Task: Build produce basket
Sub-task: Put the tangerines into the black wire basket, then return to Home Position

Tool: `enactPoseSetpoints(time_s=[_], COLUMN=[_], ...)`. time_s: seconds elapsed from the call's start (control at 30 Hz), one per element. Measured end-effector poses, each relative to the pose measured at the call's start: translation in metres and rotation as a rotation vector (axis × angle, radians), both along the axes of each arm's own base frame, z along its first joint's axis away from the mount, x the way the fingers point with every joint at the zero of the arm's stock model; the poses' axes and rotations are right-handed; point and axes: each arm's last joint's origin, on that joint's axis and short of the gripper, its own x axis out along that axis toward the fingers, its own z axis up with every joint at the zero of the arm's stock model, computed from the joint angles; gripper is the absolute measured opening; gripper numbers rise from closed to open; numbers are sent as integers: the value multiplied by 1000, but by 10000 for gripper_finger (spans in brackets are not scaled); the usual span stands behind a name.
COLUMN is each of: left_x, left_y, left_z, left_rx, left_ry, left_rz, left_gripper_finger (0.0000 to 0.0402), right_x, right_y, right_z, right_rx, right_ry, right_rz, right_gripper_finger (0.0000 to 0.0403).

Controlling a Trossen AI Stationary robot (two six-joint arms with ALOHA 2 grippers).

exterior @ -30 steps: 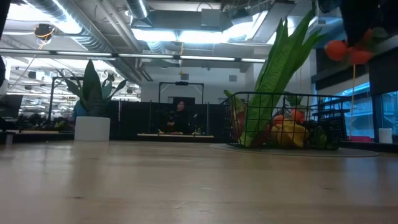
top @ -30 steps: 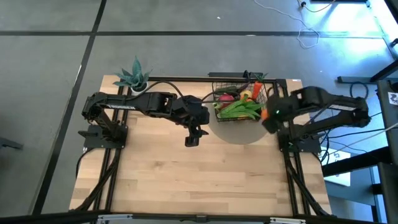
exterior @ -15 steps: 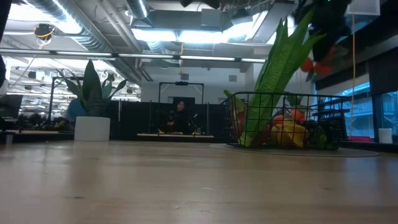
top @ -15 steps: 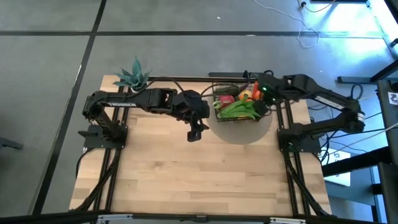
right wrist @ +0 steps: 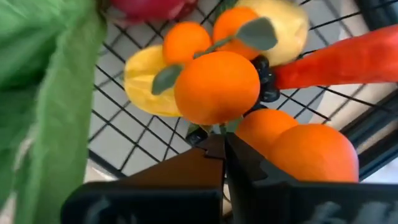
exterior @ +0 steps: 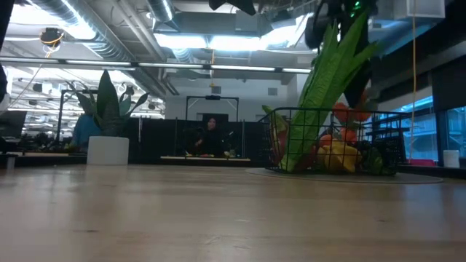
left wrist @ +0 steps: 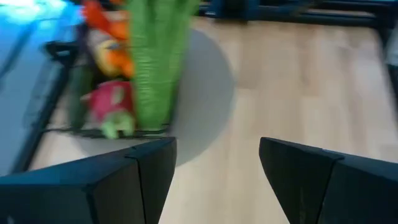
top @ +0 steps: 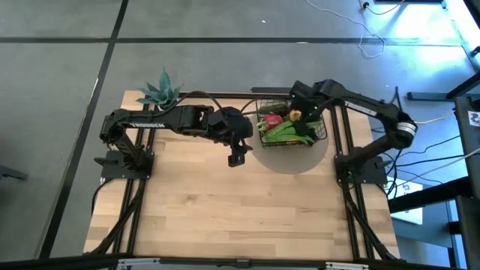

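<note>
Looking straight down, the basket [top: 293, 126] is a small square of black wire mesh on a grey round mat [top: 292, 154] at the far right part of the table [top: 225, 210]; green corn [top: 287, 131] lies across it with a pink-red radish [top: 273, 118] and yellow and orange pieces behind. One potted plant [top: 161, 91] stands at the far left corner. The right tool [top: 304, 112] hangs over the basket's far side, its tips hidden by its own arm; the left tool [top: 238, 156] hovers just left of the mat, empty

From table height, the corn [exterior: 328, 94] stands tilted out of the basket [exterior: 331, 142], with a yellow fruit [exterior: 338, 156] and orange pieces behind the mesh; both arms are cut off at the top edge

Left wrist camera: two dark fingers [left wrist: 146, 171] stand spread with nothing between, above bare table, basket blurred beyond

Right wrist camera: the right tool [right wrist: 225, 149], tips pressed together, pinches the stem of an orange cluster [right wrist: 217, 87] above the mesh floor, where two more oranges [right wrist: 298, 146], a carrot [right wrist: 348, 56] and yellow fruit [right wrist: 149, 84] lie
</note>
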Motion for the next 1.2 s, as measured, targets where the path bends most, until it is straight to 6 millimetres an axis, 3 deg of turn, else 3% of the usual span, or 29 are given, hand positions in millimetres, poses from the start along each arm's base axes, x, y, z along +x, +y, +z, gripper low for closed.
enactPoseSetpoints(time_s=[0.3,0.57,0.83,1.0,1.2], left_x=[-1,-2,-2,-2,-2], left_y=[8,8,8,8,8], left_z=[2,2,2,1,1], left_rx=[133,145,146,147,147], left_ry=[-17,-17,-17,-12,-12], left_rz=[242,256,256,256,256], left_gripper_finger=[218,218,218,218,218], right_x=[7,8,4,-3,-6], right_y=[-16,-20,-17,-12,-9], right_z=[-22,-29,-28,-15,21], right_rx=[84,102,137,190,141], right_ry=[74,102,149,217,155], right_rz=[69,111,132,92,77], right_gripper_finger=[0,5,85,114,116])
